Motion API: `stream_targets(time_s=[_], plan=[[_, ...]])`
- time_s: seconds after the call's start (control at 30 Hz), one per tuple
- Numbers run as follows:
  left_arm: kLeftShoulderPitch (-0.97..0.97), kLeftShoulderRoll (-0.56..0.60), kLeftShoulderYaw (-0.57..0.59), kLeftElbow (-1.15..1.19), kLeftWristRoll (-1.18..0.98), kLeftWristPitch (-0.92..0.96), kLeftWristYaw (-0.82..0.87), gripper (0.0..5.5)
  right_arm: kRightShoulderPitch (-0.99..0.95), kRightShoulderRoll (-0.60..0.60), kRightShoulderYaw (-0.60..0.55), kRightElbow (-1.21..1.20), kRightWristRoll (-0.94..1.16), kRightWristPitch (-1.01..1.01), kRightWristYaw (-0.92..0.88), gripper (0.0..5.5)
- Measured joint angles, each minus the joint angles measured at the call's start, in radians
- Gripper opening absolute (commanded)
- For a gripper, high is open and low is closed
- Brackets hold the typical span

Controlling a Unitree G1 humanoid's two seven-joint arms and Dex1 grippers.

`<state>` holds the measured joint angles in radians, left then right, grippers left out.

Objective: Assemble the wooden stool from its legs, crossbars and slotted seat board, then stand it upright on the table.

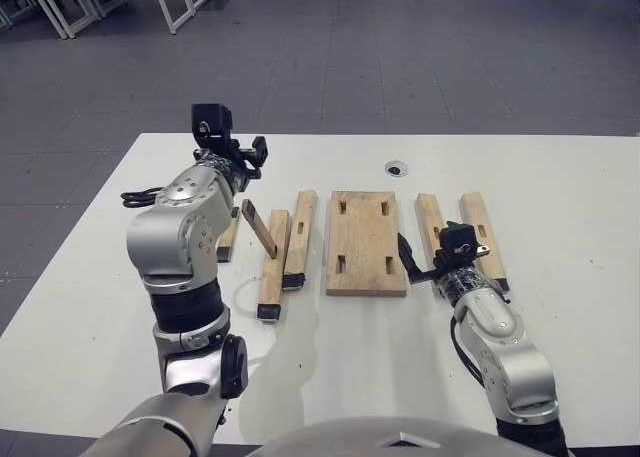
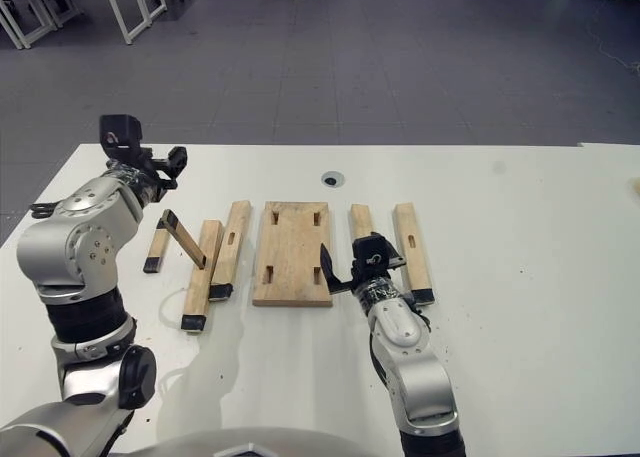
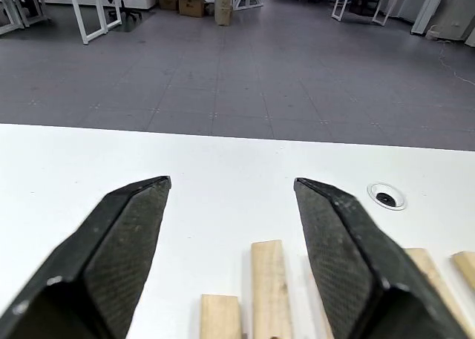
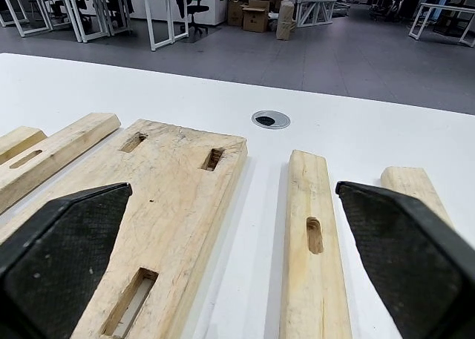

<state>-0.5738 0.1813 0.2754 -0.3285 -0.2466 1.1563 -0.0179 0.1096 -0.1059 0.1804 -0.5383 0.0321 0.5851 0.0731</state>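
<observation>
The slotted seat board (image 1: 365, 242) lies flat mid-table. Left of it lie two legs (image 1: 300, 237) (image 1: 272, 265) with a short crossbar (image 1: 258, 227) standing up from the slot of the outer one; another short piece (image 1: 228, 241) is partly hidden behind my left arm. Two more legs (image 1: 430, 227) (image 1: 480, 232) lie to the right of the board. My left gripper (image 1: 245, 157) hangs open and empty above the table, beyond the left legs (image 3: 271, 280). My right gripper (image 4: 234, 189) stands wide open low over the table, straddling the inner right leg (image 4: 312, 235) next to the board's right edge (image 4: 159, 198).
A round cable hole (image 1: 397, 166) sits in the white table (image 1: 560, 197) behind the board. A black cable (image 1: 140, 195) loops out from my left arm. Open grey floor and white desk frames (image 1: 185, 2) lie beyond the far edge.
</observation>
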Motion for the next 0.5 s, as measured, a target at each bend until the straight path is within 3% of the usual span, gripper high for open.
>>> stream_targets(time_s=[0.17,0.33,0.5], plan=[[-0.203,0.002,0.06,-0.022,-0.065,-0.081,-0.007,3.1,0.0,0.002,0.0,0.0,0.0,0.0,0.0,5.07],[0.104,-0.011,0.006,0.087,-0.033,-0.122,-0.014,3.1,-0.005,-0.007,-0.005,0.0,0.002,0.0,0.009,5.07],[0.131,-0.026,0.02,0.123,-0.034,-0.23,-0.012,3.1,-0.01,-0.003,-0.003,0.0,0.002,0.0,0.008,5.07]])
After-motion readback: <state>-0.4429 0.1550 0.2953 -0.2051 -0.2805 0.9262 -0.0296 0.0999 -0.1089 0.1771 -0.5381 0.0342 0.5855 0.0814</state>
